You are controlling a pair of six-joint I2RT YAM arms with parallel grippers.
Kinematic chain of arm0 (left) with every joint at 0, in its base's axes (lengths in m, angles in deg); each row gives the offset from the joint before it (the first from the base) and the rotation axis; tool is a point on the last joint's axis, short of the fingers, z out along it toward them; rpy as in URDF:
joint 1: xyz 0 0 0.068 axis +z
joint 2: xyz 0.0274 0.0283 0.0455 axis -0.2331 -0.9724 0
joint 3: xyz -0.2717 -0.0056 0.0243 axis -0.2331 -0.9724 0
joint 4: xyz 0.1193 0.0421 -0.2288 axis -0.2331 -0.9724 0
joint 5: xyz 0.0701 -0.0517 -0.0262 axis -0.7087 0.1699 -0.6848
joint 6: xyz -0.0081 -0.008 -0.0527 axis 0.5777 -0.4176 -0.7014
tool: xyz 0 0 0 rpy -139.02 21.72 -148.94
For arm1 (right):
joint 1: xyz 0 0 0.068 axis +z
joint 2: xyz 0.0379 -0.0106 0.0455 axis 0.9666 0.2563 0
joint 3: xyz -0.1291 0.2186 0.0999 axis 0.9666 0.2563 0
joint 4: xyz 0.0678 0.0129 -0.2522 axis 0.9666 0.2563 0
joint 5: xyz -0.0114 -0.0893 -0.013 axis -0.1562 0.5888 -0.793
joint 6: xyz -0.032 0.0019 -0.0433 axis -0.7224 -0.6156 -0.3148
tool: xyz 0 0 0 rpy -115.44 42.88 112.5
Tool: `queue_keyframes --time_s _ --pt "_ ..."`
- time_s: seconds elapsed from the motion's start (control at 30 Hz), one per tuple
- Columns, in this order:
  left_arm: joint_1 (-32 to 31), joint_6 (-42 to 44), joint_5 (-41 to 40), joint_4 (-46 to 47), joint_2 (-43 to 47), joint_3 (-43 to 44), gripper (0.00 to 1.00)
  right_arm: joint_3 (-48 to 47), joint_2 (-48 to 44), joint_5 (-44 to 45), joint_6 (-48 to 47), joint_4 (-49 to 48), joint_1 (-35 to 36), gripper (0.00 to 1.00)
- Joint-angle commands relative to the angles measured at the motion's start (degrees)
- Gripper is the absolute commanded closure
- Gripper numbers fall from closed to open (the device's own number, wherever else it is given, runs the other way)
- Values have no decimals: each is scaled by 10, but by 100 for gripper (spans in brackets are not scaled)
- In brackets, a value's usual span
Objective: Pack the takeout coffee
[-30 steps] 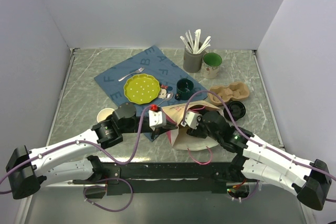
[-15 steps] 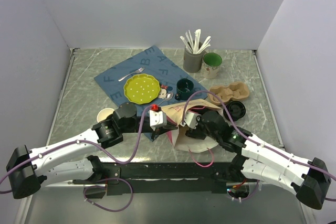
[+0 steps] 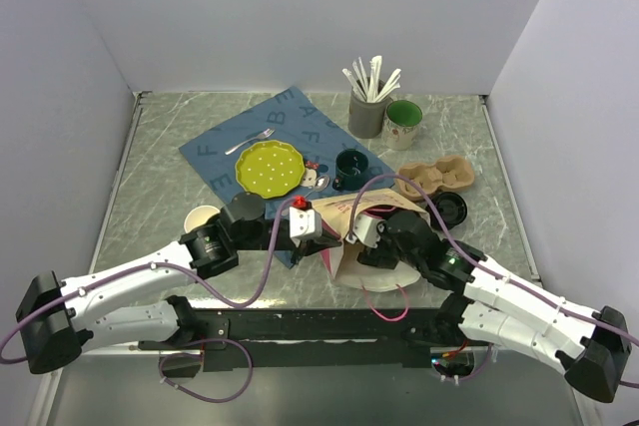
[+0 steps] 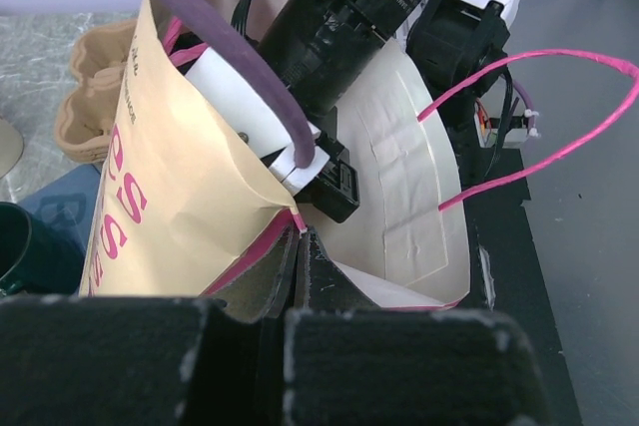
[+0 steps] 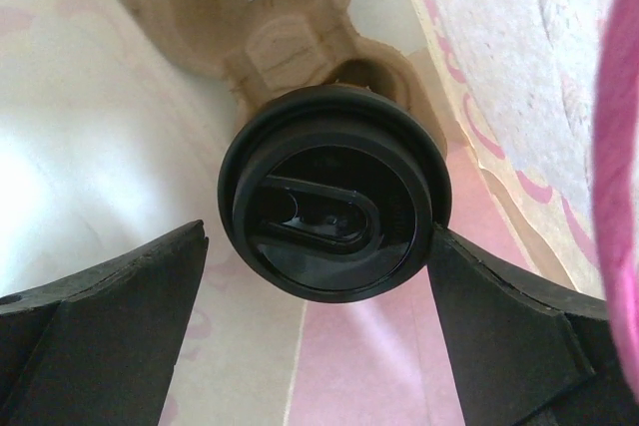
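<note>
1. Looking along the right wrist view, the takeout coffee (image 5: 334,212) shows only as its round black plastic lid with a sip slot, lying dead centre between the right jaws and facing the camera.
2. The right jaws stand spread, one dark finger on each side of the lid and gripping nothing. There is a clear gap on the left, while the right finger (image 5: 499,336) sits just beside the rim, and I cannot tell whether it touches.
3. The cup's long axis runs straight away from the wrist, along the line of reach. In my judgement the coming move turns on backing out along that axis without brushing the lid sideways.
4. The coffee sits inside the cream paper bag with pink lettering and pink cord handles (image 3: 344,221), which rests on the grey marbled bench (image 3: 160,197) between the two arms.
5. The left jaws are closed on the bag's near edge (image 4: 290,231) and hold its mouth wide. The right arm is the nearer one to the cup.
6. Hidden: the cup's body below the lid, and whether it is seated in the moulded brown pulp cup carrier (image 5: 270,7) just beyond it. From above, the bag covers both the cup and the right jaws.
</note>
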Motion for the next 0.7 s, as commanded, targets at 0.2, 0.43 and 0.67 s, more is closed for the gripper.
queue_keyframes --time_s 0.2,0.43,0.67 --pt "-3 -36 11 14 -17 36 99 -48 -39 -7 -7 73 -8 1" --pt "-2 -58 0 14 -21 46 99 -58 -61 -3 -4 109 -8 0" --pt "-2 -72 -6 4 -27 59 99 -78 -78 -14 -5 156 -8 1"
